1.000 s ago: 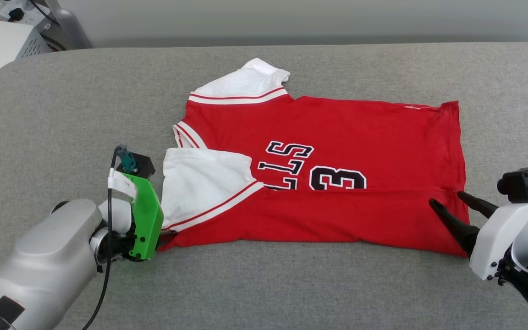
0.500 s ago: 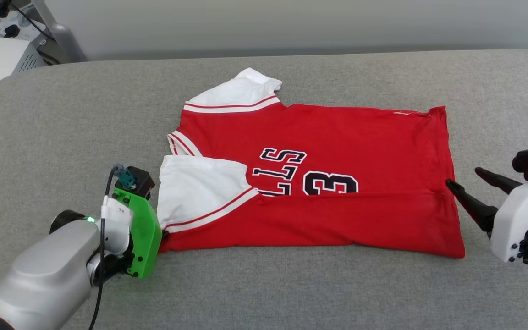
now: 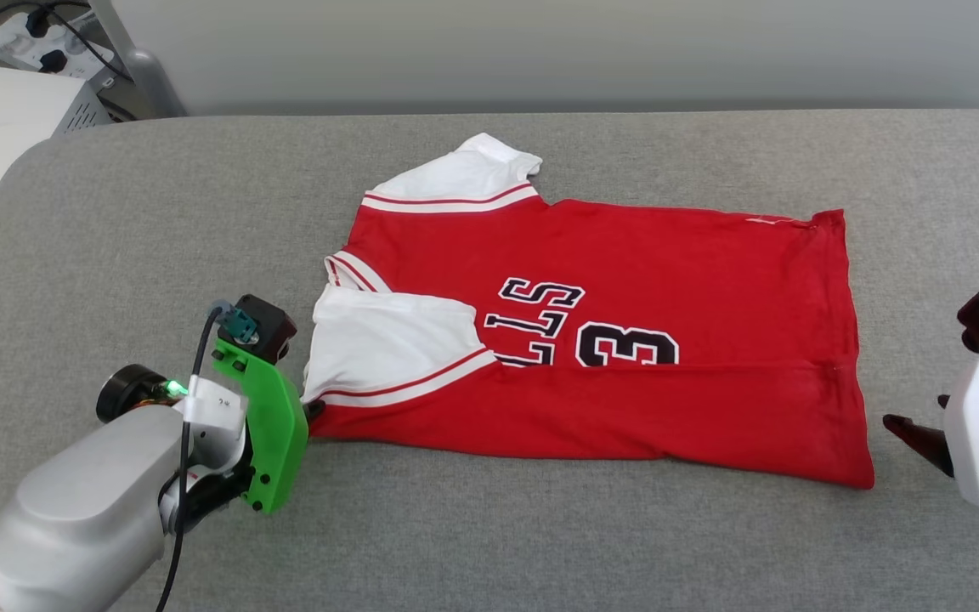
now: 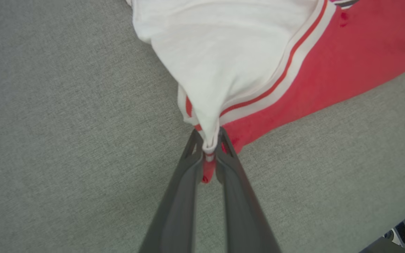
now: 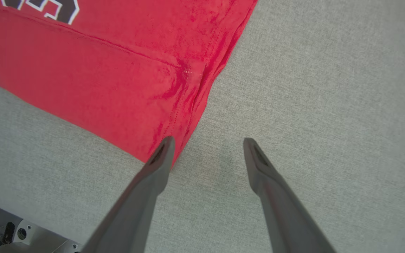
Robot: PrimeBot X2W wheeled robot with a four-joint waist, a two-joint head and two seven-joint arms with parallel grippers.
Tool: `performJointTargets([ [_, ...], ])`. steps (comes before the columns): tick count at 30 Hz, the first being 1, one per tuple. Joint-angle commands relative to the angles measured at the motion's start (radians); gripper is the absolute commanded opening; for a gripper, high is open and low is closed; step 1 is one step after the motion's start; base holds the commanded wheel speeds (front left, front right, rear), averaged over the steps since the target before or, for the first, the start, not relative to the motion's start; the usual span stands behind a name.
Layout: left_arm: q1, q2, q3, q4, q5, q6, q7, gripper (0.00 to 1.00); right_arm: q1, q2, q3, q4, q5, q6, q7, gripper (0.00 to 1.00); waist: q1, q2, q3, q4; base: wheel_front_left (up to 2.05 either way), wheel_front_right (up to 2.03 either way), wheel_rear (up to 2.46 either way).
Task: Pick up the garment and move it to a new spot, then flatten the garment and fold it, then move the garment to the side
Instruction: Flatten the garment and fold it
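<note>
Jersey [image 3: 625,255] is light and limp. Grip the corners at counter [image 3: 489,527] near edge: left hand [image 4: 207,135] pinches one; right hand [image 5: 207,140], spread, is beside the other.

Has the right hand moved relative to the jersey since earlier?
Yes. The right hand was over the jersey's right edge; now it is off that edge, over the grey cushion, further right.

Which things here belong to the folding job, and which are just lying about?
Job:
jersey
left end effector, shut on the jersey's corner
right end effector, open beside the hem

Lying about:
white box
power strip
</note>
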Motion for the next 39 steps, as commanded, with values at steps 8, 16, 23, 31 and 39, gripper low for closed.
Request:
performJointTargets([
  [8,-0.022,0.01,0.002,-0.02,0.027,0.02,-0.018,0.0,-0.011,0.121,0.019,0.15,-0.005,-0.001,-0.029,1.0,0.0,0.0,0.051,0.02,0.0,0.0,0.0],
  [16,-0.008,0.004,0.0,0.006,0.024,0.019,-0.031,0.0,0.012,0.181,0.102,0.27,-0.006,-0.001,-0.078,0.95,0.0,0.0,0.06,0.023,0.0,0.0,0.0],
  [23,0.027,0.015,-0.003,0.017,0.005,0.013,-0.038,0.0,-0.012,0.132,0.116,0.245,-0.002,-0.001,-0.184,0.0,0.0,0.0,0.011,0.014,0.0,0.0,0.0],
  [31,0.07,0.072,-0.008,-0.08,-0.007,0.019,-0.038,0.0,0.042,0.05,0.079,0.113,0.035,-0.001,-0.219,0.0,0.0,0.0,-0.046,0.015,0.0,0.0,0.0],
  [39,0.151,0.136,-0.022,-0.269,-0.012,0.094,-0.025,0.0,0.2,0.0,-0.027,-0.02,0.043,-0.001,-0.186,0.0,0.0,0.0,-0.062,0.022,0.0,0.0,0.0],
])
